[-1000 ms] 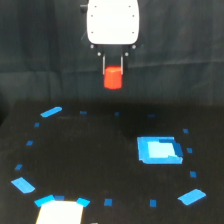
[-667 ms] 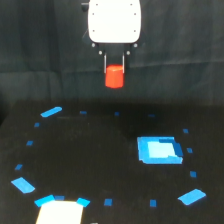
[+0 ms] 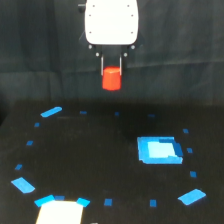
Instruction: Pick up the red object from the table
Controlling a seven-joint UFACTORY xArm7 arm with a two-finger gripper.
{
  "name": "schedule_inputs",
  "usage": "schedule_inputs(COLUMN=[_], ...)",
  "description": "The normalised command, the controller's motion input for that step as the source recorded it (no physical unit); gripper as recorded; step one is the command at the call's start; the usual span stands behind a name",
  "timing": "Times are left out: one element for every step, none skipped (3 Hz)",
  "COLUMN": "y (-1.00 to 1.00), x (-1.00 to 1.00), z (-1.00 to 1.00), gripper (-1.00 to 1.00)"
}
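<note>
Compared with a second ago, little has changed: the red object (image 3: 111, 79) is still held aloft, perhaps lowered slightly, so the pick-up is judged essentially done. The gripper (image 3: 111, 75) is seen pinching the cylinder, one thin finger down each side, its lower half showing below the fingers (image 3: 102, 67). It hangs well above the table (image 3: 90, 160), over the far edge, near the middle.
</note>
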Motion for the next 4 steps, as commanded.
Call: schedule_inputs(y=[-0.64, 0.15, -0.06, 0.41], x=[-0.5, 0.02, 0.08, -0.03], z=[-0.07, 0.1, 0.17, 0.24], gripper=[-1.0, -0.94, -0.98, -1.0])
